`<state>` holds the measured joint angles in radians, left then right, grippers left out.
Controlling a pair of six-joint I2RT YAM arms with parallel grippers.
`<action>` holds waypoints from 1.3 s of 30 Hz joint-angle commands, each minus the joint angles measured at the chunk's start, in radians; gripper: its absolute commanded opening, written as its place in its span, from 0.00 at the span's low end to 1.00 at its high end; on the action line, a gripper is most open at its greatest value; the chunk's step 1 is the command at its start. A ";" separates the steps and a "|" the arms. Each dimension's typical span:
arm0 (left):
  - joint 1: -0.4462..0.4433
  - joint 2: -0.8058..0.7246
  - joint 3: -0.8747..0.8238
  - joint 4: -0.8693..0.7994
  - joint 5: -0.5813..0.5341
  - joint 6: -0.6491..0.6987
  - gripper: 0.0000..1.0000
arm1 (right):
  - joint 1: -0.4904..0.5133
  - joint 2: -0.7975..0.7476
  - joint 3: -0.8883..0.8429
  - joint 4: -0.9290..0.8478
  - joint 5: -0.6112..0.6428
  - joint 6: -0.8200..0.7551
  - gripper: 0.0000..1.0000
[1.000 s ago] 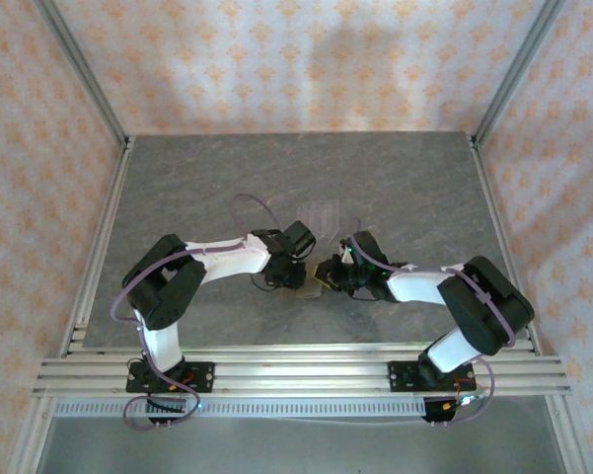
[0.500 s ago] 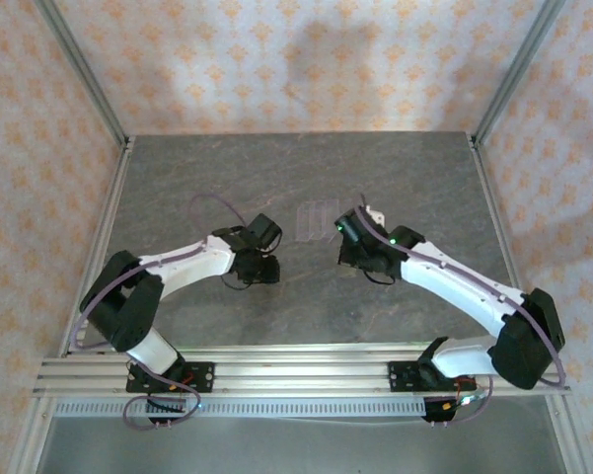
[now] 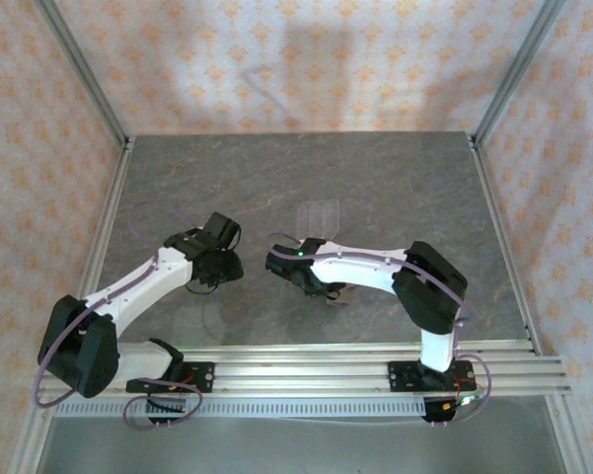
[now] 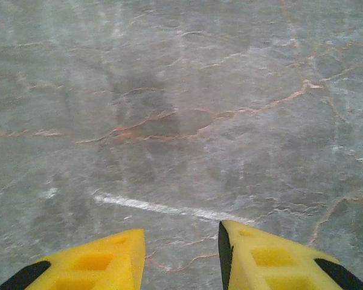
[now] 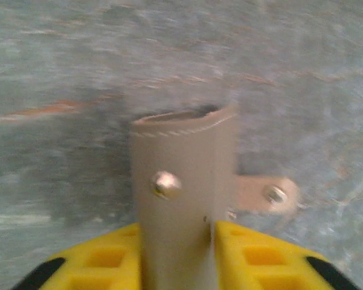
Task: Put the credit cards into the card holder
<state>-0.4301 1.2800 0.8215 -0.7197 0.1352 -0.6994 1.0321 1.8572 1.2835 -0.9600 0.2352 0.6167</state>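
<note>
Here the right gripper [image 5: 178, 228] pinches the upright card holder [image 5: 182, 163] between its fingers, snap stud [image 5: 165, 183] showing, while the left gripper [image 4: 181, 241] hangs half open and empty above the table [image 4: 181, 90].

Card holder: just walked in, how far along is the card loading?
Done: unclear; the slot of the card holder is too dark to show cards. In hand: the right tool straddles it, grip uncertain; the left tool is open over bare table. Left: probably fastening its snap tab.
</note>
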 commanded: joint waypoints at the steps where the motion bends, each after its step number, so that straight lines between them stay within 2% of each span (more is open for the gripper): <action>1: 0.009 -0.023 -0.016 -0.071 -0.038 -0.020 0.38 | 0.003 -0.030 0.029 0.101 -0.093 -0.032 0.45; 2: 0.010 -0.024 -0.012 -0.072 -0.034 -0.015 0.38 | 0.000 -0.051 0.025 0.128 -0.128 -0.040 0.49; 7: -0.004 0.004 0.015 -0.012 0.062 0.055 0.37 | -0.095 -0.235 -0.081 0.245 -0.288 -0.079 0.54; 9: -0.050 0.036 0.056 -0.002 0.068 0.081 0.37 | -0.158 -0.304 -0.149 0.250 -0.295 -0.081 0.52; 13: -0.180 0.156 0.174 0.034 0.088 0.113 0.35 | -0.282 -0.372 -0.274 0.235 -0.323 -0.106 0.36; 19: -0.336 0.381 0.373 0.074 0.115 0.143 0.34 | -0.373 -0.430 -0.389 0.297 -0.408 -0.135 0.42; 23: -0.398 0.515 0.478 0.047 0.109 0.159 0.34 | -0.426 -0.432 -0.430 0.348 -0.482 -0.143 0.38; 31: -0.426 0.590 0.486 0.046 0.094 0.159 0.34 | -0.455 -0.416 -0.452 0.411 -0.573 -0.152 0.28; 36: -0.430 0.603 0.472 0.049 0.087 0.159 0.33 | -0.461 -0.414 -0.450 0.413 -0.586 -0.152 0.19; 39: -0.430 0.607 0.463 0.053 0.084 0.159 0.33 | -0.462 -0.425 -0.452 0.410 -0.595 -0.150 0.19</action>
<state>-0.8520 1.8767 1.2984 -0.6575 0.2470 -0.5617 0.5751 1.4502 0.8413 -0.5552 -0.3466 0.4702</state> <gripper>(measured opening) 0.335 0.190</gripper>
